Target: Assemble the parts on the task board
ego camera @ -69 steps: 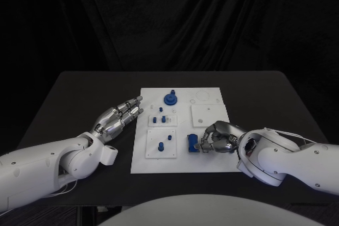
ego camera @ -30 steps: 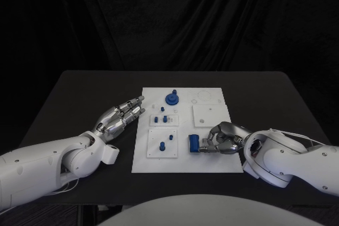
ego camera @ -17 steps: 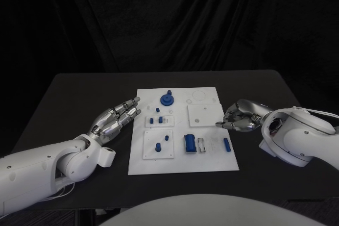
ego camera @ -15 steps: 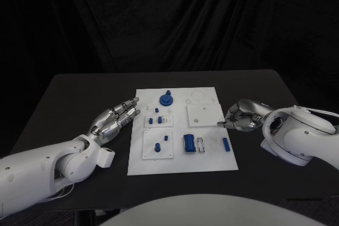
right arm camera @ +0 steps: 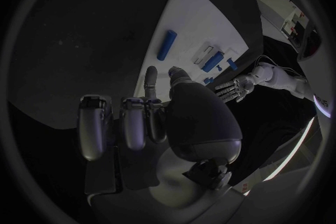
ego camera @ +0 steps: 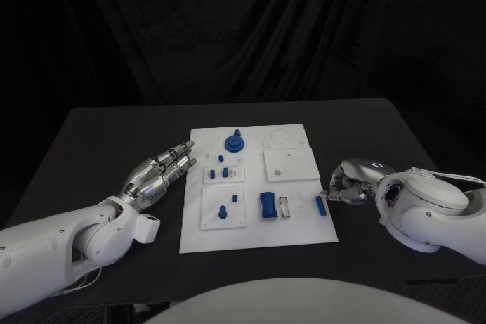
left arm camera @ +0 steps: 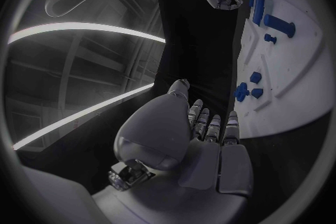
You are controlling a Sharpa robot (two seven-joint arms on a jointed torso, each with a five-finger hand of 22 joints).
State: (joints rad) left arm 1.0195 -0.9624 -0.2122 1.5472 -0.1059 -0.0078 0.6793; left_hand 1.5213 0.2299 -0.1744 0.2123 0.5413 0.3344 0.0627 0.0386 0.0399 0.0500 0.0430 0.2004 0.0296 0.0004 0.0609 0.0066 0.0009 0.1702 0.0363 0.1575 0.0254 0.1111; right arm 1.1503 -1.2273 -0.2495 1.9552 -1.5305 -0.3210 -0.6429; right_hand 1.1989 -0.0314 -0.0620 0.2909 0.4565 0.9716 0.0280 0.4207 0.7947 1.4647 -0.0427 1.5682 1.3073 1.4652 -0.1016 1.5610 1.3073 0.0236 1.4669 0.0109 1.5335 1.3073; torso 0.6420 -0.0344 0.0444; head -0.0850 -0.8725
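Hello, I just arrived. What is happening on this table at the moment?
A two-armed robot is assembling small blue parts on a white task board. Its right hand is at the board's right edge, next to a slim blue bar lying there; it seems to hold nothing. The left hand hovers open beside the board's left edge. A blue block lies near the middle.

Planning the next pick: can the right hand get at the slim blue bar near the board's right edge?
Probably yes. The right hand hangs just beside the slim blue bar at the white task board's edge, holding nothing, and nothing lies between them.
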